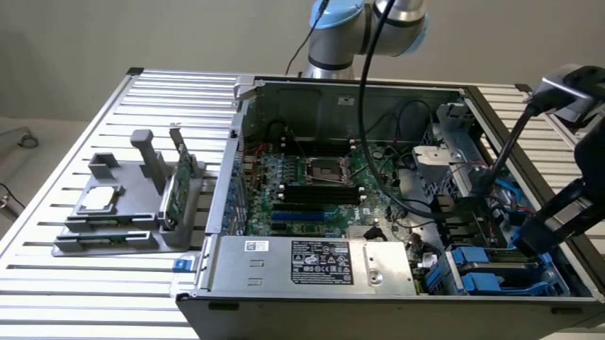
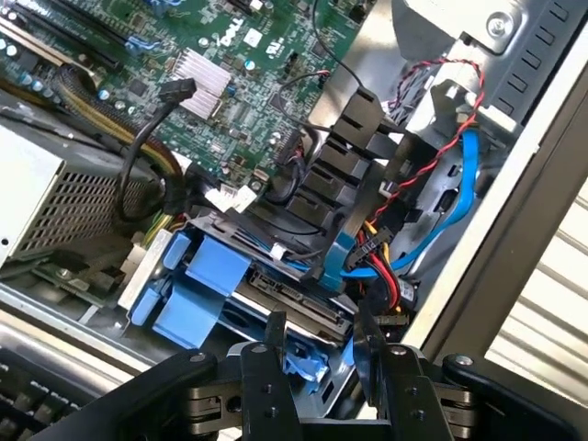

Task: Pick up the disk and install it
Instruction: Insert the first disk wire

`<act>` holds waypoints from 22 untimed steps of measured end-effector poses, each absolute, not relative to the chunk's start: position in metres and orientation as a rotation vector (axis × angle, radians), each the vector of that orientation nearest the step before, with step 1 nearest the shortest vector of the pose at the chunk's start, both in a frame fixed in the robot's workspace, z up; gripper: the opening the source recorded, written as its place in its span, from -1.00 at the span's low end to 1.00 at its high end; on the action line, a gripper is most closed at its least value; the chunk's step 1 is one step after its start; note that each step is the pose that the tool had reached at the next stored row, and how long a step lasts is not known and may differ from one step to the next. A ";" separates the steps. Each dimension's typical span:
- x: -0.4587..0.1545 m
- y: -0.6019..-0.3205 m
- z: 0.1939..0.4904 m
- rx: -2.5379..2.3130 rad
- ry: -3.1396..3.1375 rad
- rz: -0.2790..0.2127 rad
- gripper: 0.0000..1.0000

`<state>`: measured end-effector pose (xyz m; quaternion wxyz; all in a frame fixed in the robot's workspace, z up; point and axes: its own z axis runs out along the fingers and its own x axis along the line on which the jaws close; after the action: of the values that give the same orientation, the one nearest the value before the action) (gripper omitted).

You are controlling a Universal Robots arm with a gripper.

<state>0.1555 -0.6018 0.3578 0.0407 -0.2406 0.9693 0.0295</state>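
Slatted table [image 1: 95, 283], open computer case [image 1: 312, 106], disk [image 2: 285, 296] partly hidden low inside, end effector [image 2: 320, 323] spread near it

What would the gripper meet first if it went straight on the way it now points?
Probably the blue-framed disk, which lies just ahead of the gripper and between its open jaws' line; depth is unclear.

An open computer case [image 1: 378, 312] stands on the slatted metal surface [image 1: 85, 283]. Inside it lies a green motherboard [image 1: 283, 202] with a square processor socket [image 1: 328, 170]. On the near side there is a grey power supply [image 1: 312, 262] with labels. At the exterior view's left of the case, a grey holder [image 1: 132, 230] carries a small silver chip [image 1: 99, 200] and an upright green circuit card [image 1: 177, 188].
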 end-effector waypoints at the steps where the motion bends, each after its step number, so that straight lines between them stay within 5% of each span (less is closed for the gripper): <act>1: 0.155 -0.602 0.358 -0.711 2.974 0.089 -0.15; 22: 0.155 -0.602 0.358 -0.168 3.045 0.065 -0.15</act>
<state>0.1555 -0.6018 0.3578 0.0454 -0.0550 0.9972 0.0214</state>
